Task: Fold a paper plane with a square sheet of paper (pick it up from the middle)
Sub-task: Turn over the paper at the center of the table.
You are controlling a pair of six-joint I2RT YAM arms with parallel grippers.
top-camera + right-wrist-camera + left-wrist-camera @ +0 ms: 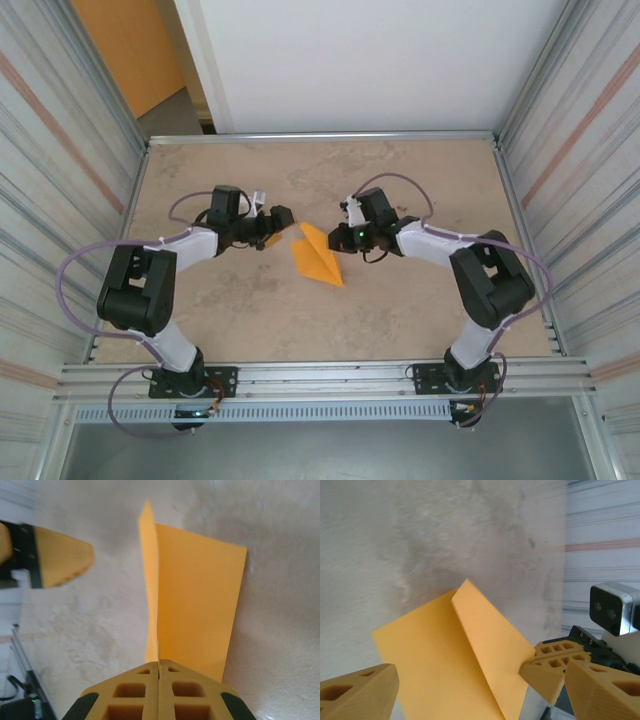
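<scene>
1. Orange paper sheet is held mid-frame above the counter; likely light, floppy, easily creased.
2. Right fingers clamp its raised fold; left fingers stand apart.
3. Best gripped along that stiffer crease.

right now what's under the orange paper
The beige table lies under the paper, whose edge the right gripper pinches. The patch directly beneath is covered, so anything there cannot be seen.

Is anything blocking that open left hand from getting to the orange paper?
Nothing visible does. The left hand is open, with the folded orange paper right in front of it. The right hand is shut on the paper's opposite edge, not in between.
</scene>
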